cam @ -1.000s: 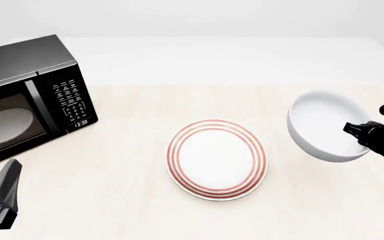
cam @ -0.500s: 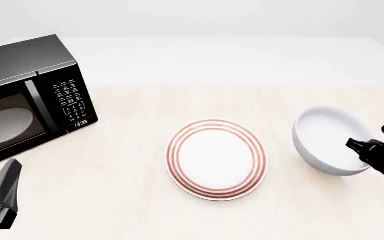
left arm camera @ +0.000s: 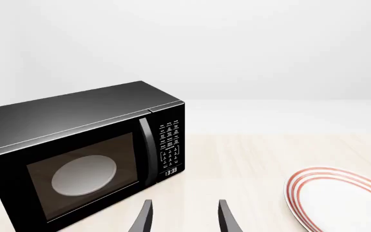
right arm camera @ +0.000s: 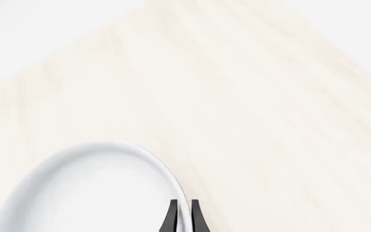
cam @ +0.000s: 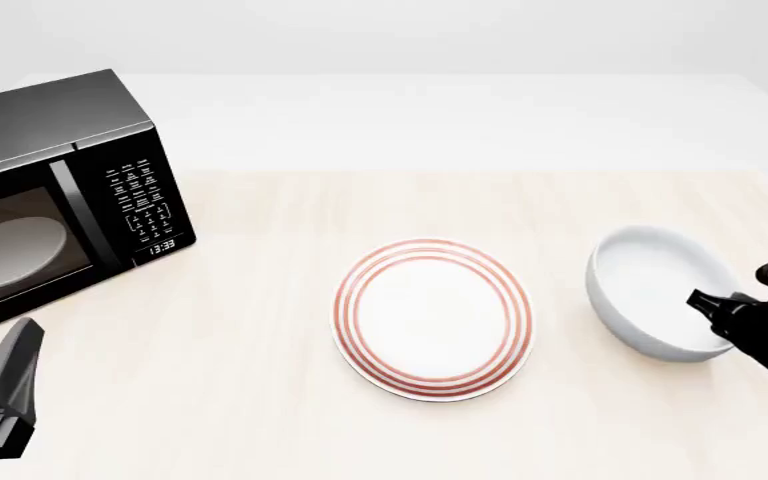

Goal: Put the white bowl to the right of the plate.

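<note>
The plain glossy white round deep bowl [cam: 654, 291] sits on the pale wood-grain worktop [cam: 264, 330] to the right of the flat round white plate with concentric red rings [cam: 434, 318], near it but with a strip of bare worktop between them. The right end effector [cam: 699, 298] pinches the bowl's right-hand rim, one dark finger [right arm camera: 171, 218] inside the wall and the other outside, as the right wrist view shows. The plate lies about the middle of the worktop. At the far left stands a black box-shaped microwave oven [cam: 51, 190], its door shut. The left end effector [left arm camera: 184, 216] hovers near the microwave's front, fingers spread and holding nothing.
</note>
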